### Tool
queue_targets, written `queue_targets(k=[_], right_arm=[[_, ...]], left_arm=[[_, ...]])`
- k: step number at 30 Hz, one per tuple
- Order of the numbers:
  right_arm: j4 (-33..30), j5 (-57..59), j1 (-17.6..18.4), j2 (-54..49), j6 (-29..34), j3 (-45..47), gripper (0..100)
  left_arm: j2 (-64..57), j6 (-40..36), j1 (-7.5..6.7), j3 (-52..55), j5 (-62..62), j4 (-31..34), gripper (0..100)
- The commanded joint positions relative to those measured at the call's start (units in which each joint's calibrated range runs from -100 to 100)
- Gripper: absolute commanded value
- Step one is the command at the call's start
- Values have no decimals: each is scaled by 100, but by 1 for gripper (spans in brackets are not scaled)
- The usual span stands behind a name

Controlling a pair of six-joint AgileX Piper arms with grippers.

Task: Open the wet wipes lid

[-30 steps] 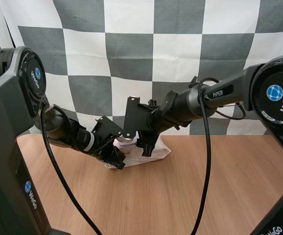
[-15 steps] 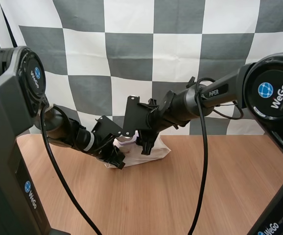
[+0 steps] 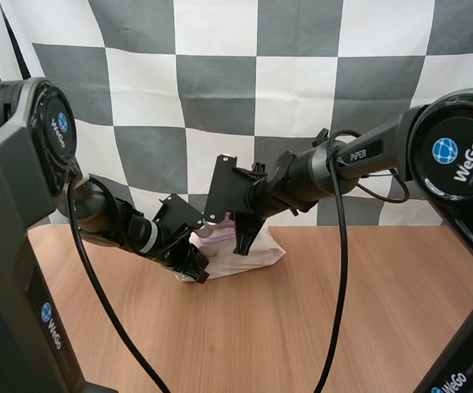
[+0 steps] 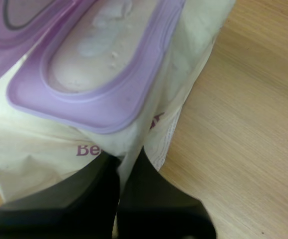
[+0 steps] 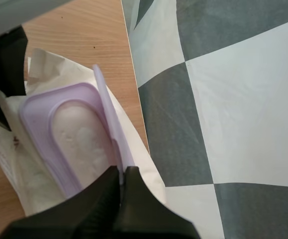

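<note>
Where the left gripper (image 4: 119, 172) meets the pack of wet wipes (image 4: 39, 149), its two black fingers (image 4: 84, 199) are clenched on a fold of the white wrapper. The tips sit almost together, with only that thin film pinched between them. The grasp is at the pack's left end, just below the lilac frame (image 4: 109, 107) that rings the opening, and the gripper sits low, close to the wooden table (image 4: 243, 124) on which the pack lies. Just beyond the pinched fold, printed lilac letters show on the wrapper, too few to read as a word. Inside the frame a white, damp-looking sheet (image 4: 104, 45) is uncovered.

Over the pack, the lilac lid (image 5: 110, 119) stands lifted off the frame and tilted up, hinged along the frame's far side, towards the backdrop. From the right wrist camera it is seen nearly edge-on.

To the right of the left arm in the high view, the right gripper (image 5: 120, 181) hangs above the pack's top face. Its fingers are closed on the free edge of the raised lid, the tips pressed to either face of the thin plastic so that hardly any gap shows. From the right wrist camera the left gripper is a dark shape touching the pack's far corner, on the other side of the open frame from the held lid
</note>
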Motion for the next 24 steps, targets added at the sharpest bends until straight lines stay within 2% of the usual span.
queue_targets(k=[1, 5, 11, 19, 24], right_arm=[[3, -191, -3, 27, 3, 3, 0], [36, -296, -3, 31, 3, -38, 0], [613, -184, -3, 31, 3, -530, 0], [727, 160, -3, 72, 33, -829, 0], [739, 104, -21, 482, 33, -1024, 0]], left_arm=[[1, 92, 1, -1, -9, -1, 0], [1, 92, 1, -1, -9, -1, 0], [1, 92, 1, -1, 6, 47, 0], [1, -43, 1, -1, 4, 232, 0], [1, -42, 1, -1, 97, 232, 0]])
